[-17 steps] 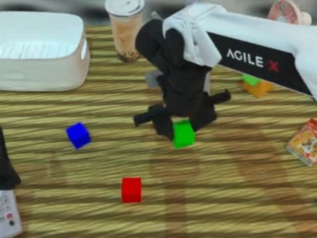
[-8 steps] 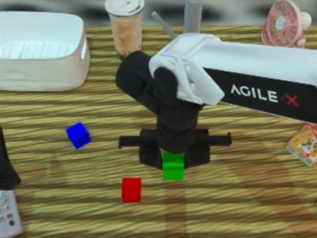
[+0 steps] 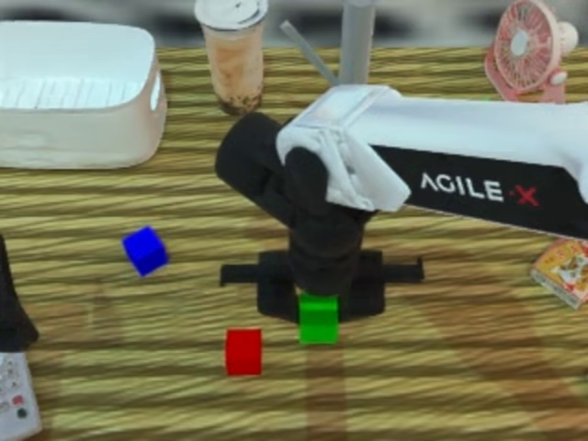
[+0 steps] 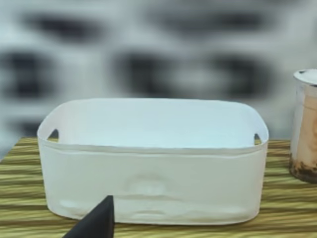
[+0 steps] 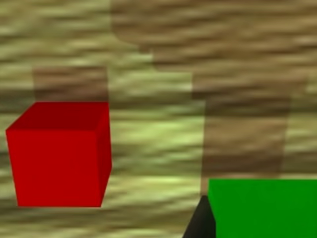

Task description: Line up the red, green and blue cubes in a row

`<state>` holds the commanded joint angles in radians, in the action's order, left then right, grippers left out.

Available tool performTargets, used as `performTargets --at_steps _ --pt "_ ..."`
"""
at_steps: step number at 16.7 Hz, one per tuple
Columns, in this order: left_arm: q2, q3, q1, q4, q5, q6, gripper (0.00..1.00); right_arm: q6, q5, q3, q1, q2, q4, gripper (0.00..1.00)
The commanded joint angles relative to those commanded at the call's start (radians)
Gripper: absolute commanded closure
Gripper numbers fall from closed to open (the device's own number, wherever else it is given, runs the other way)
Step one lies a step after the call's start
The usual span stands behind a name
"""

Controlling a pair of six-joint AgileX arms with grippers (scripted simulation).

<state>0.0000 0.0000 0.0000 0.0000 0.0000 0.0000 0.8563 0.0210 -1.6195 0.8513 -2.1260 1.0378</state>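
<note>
Now the right hand (image 3: 319, 308), pinching the green cube (image 3: 319, 320), has carried it down-frame to just right of the red cube (image 3: 243, 352); blue cube (image 3: 145, 251) waits mid-left.

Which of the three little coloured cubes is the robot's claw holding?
The green cube: it sits at the tip of the right gripper, just right of the red cube. The blue cube lies alone, farther left.
</note>
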Motion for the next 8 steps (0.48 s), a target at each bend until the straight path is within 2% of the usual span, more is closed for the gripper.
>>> performTargets --at_steps 4,8 --pt "0.000 0.000 0.000 0.000 0.000 0.000 0.00 0.005 0.003 0.089 0.004 -0.048 -0.145 1.00" --pt "0.000 0.000 0.000 0.000 0.000 0.000 0.00 0.007 0.005 0.107 0.005 -0.059 -0.169 1.00"
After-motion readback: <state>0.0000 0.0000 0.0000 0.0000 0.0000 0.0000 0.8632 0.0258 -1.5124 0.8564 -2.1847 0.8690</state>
